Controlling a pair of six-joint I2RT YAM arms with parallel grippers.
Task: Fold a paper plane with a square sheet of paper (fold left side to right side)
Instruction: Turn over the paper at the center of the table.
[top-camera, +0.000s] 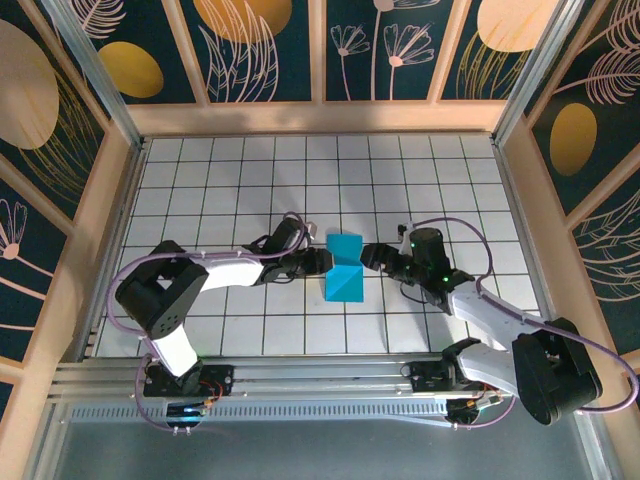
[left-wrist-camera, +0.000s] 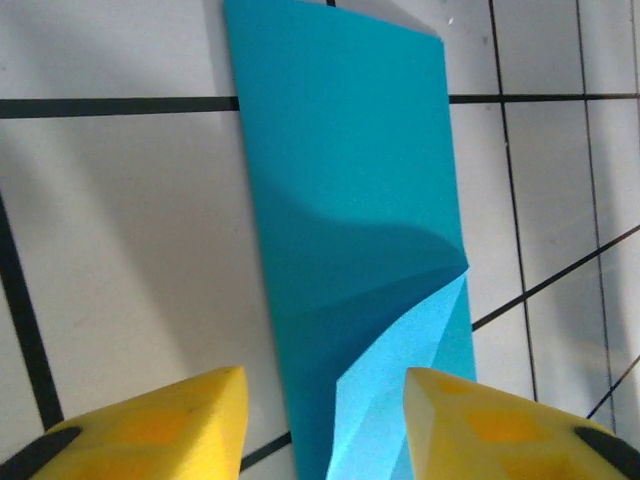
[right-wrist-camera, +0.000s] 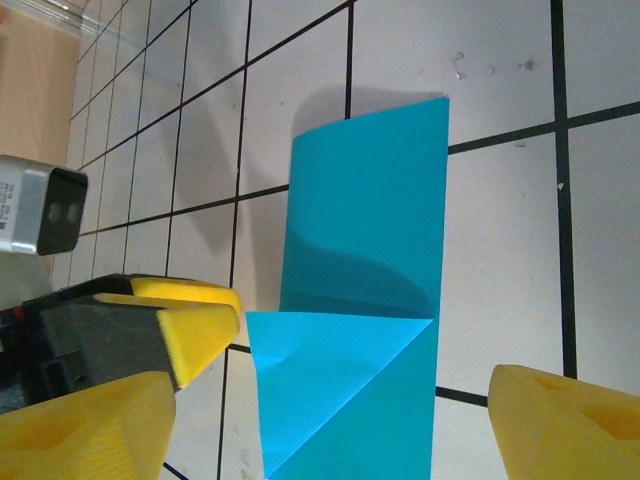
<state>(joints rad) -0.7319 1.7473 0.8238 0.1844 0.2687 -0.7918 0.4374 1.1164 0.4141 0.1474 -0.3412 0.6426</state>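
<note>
Top external view shows the left jaws standing partly apart and gripping nothing, just beside the left edge of the folded blue sheet of paper (top-camera: 345, 268); in the left wrist view their yellow fingers (left-wrist-camera: 150, 425) sit either side of the sheet's end. The sheet lies flat near the middle of the white tiled table (top-camera: 250, 170), a strip with a slanted fold across its near half. Just beside its right edge, the right jaws stand wide and empty.

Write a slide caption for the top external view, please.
Left claw and right claw flank the folded turquoise paper on the tiled table.
</note>
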